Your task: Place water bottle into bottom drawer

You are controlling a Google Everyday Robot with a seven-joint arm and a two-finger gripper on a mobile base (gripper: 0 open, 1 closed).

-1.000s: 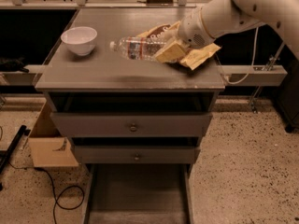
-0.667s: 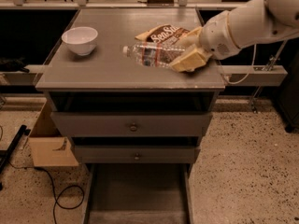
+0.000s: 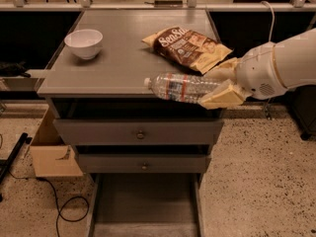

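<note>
The tool is clenched on the bottle, its cream fingers pinching the base end from above and below. The bottle lies roughly level, with the white cap pointing left.

A second ago the bottle hung further back over the bench, in front of the chip bag. It has since come forward and a little right. It now sits in line with the bench's front edge, overlapping the edge and the dark gap above the top drawer. The arm has drawn back to the right with it, so the bag shows whole. The bowl at the left rear has not moved.

For the task, this looks like the carry from the bench toward the drop. The pick seems done and the grip looks firm, with no sag in the bottle. The bottom drawer stands pulled out at the cabinet's foot with its grey floor bare, well below the bottle and a little to its left.

What remains, as I judge it, is a long descent past the two knobbed drawer fronts. The bottle needs to stay forward of them so the cap does not catch. Being round, it may roll on the flat floor if it is let go from a height.
</note>
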